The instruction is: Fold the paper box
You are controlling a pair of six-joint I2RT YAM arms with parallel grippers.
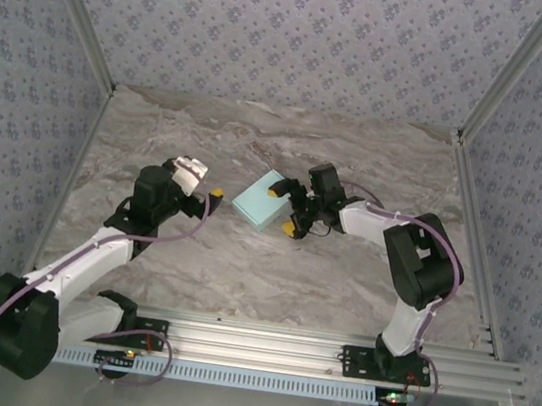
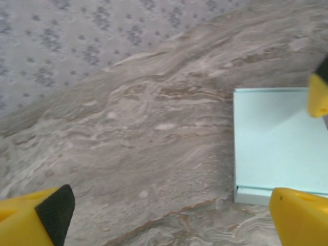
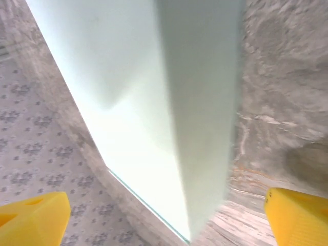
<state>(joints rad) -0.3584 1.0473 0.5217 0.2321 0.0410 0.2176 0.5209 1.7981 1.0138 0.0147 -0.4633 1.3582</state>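
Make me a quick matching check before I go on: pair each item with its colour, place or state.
Items:
1. paper box
2. left gripper
3. right gripper
4. table

Descriptions:
A. grey marbled surface
B. open, with the box between its fingers
C. pale turquoise, lying between the two grippers
D. open, over bare table to the left of the box

Pairs: 1-C, 2-D, 3-B, 4-A
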